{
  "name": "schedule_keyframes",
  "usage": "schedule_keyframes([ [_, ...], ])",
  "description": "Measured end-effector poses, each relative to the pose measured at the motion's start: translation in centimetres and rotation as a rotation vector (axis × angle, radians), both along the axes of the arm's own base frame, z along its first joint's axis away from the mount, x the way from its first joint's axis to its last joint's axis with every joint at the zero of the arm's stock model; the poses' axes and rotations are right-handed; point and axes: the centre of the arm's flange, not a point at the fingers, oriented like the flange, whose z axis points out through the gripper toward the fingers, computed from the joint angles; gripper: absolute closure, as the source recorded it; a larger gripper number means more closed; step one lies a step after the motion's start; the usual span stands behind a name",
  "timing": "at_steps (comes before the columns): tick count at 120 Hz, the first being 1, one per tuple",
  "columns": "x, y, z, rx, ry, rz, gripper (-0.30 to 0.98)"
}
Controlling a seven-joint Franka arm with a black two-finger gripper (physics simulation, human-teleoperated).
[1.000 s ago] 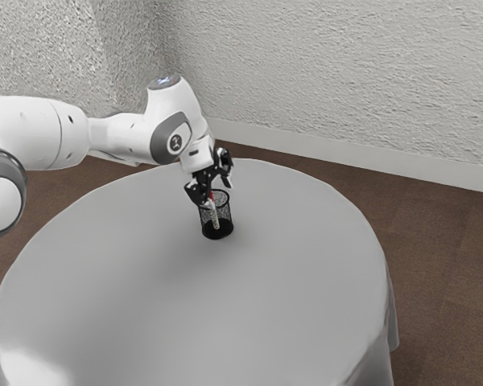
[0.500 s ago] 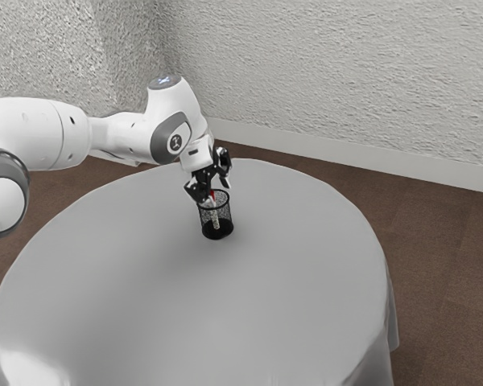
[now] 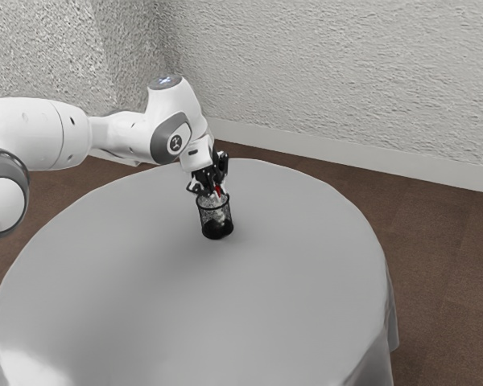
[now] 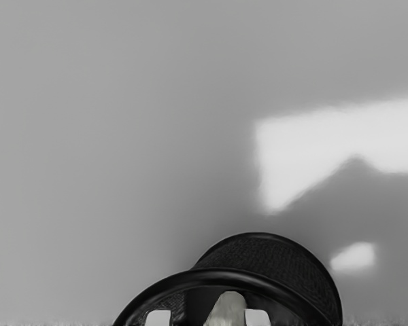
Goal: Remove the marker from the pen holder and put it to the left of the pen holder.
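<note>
Wall (image 3: 346, 88): rough and pale, behind everything.
Desk (image 3: 290, 305): round, under a smooth grey cloth, with brown floor (image 3: 443, 265) beyond its edge.
Arm (image 3: 40, 133): white, entering from the exterior view's left and angling down toward your target.
Pen holder (image 3: 217, 231): a black mesh cup, upright on the desk, just beneath the hand.
Fingers (image 4: 158, 318): part-way open at the holder's mouth, one on each side of the marker. The wrist view gives you a gap on one side of it, so you do not have a firm hold that can be seen.
Marker (image 4: 229, 309): pale, with a red part, standing inside the holder. Its upper end reaches the fingers; it has not been lifted out.
Step in hand: you appear to be lining up and closing for the grasp.
Risk, grip: if you lift before both pads press the marker, it could slip and drop back into the cup.
Risk, push: one finger meeting it first could tip it against the mesh.
Risk, rim: the fingertips sit close to the rim, so a sideways move now might catch it and drag or topple the cup. Rise straight until the marker's lower end clears, then go left.
</note>
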Motion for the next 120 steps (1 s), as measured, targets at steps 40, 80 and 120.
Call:
schedule_keyframes([
  [40,-0.6,1.5,4.6,0.042,-0.068,0.003,0.76],
  [80,-3.3,7.5,11.1,0.161,-0.128,0.045,0.76],
  [120,-2.5,14.1,4.6,0.636,-0.108,-0.065,0.78],
])
